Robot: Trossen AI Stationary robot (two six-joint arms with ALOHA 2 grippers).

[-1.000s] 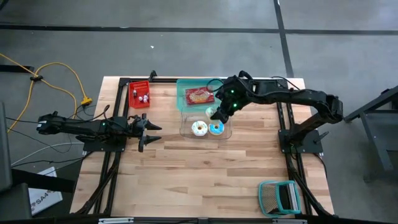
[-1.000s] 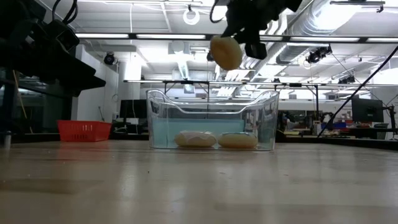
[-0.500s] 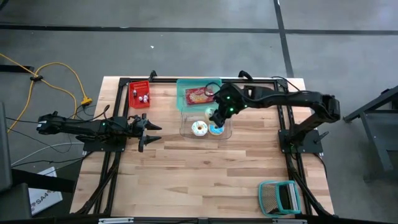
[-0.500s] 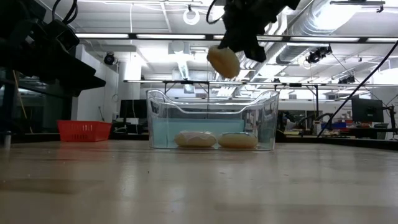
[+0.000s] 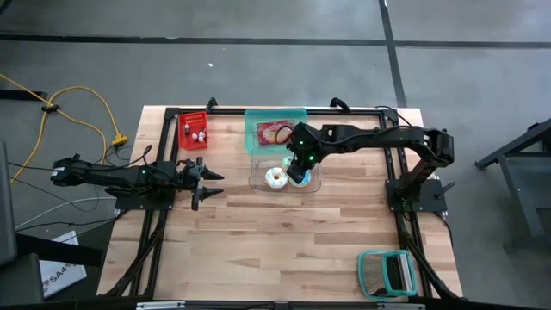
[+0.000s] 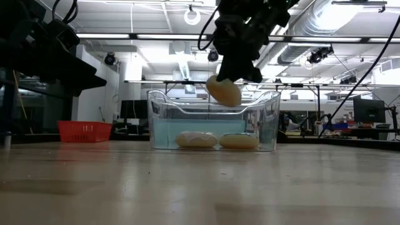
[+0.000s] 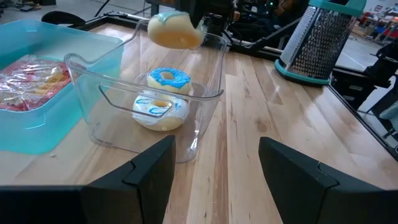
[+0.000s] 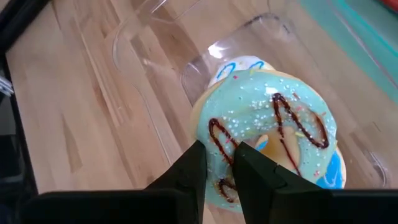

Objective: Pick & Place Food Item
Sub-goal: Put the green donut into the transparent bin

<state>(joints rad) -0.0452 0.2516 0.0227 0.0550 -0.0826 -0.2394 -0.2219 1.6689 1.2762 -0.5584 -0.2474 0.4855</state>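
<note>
A clear plastic bin (image 5: 284, 172) stands on the wooden table and holds a white-iced donut (image 7: 158, 111) and a blue-iced donut (image 7: 169, 78), both lying on its floor. My right gripper (image 8: 219, 165) is shut on a third donut (image 8: 267, 134), which has pale mint icing and chocolate drizzle. This donut (image 6: 224, 92) hangs over the bin's open top at about rim height. My left gripper (image 7: 214, 180) rests open at the table's left, pointing toward the bin, with nothing between its fingers. My right gripper pinches the mint-iced donut at its rim (image 8: 221, 180) between its two fingers. The fingers slant down from the table's right and far side. The donut hangs tilted below them, icing up, clear of the bin and of the two donuts inside.
A teal tray (image 5: 275, 129) with a packaged food item stands just behind the bin. A red basket (image 5: 194, 132) sits at the far left. A teal-framed grater (image 5: 387, 274) lies at the near right corner. Bare wood spreads in front of the bin.
My right gripper has come almost straight down, tipping further downward. It carries the mint-iced donut from well above the bin down to its rim. The gripper has stayed shut on the donut.
</note>
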